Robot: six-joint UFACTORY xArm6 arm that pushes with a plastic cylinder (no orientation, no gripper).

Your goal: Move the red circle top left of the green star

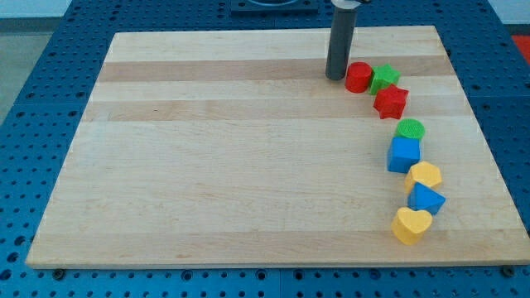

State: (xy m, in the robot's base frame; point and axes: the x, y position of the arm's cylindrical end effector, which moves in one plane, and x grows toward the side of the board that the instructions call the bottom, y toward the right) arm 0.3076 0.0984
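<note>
My tip (334,78) had no pincer on it, so there was nothing to open or shut. It stood just to the view's left of the red circle (358,77). The red circle sat touching the green star (384,78), on its left, on the table (232,165).

this looks like a robotics lab bench: a pale wooden board (248,149) lies on a blue perforated table (33,91) with a regular grid of holes, a dark rod stands on the board, and small coloured plastic blocks (403,154) are the only things on it.
</note>
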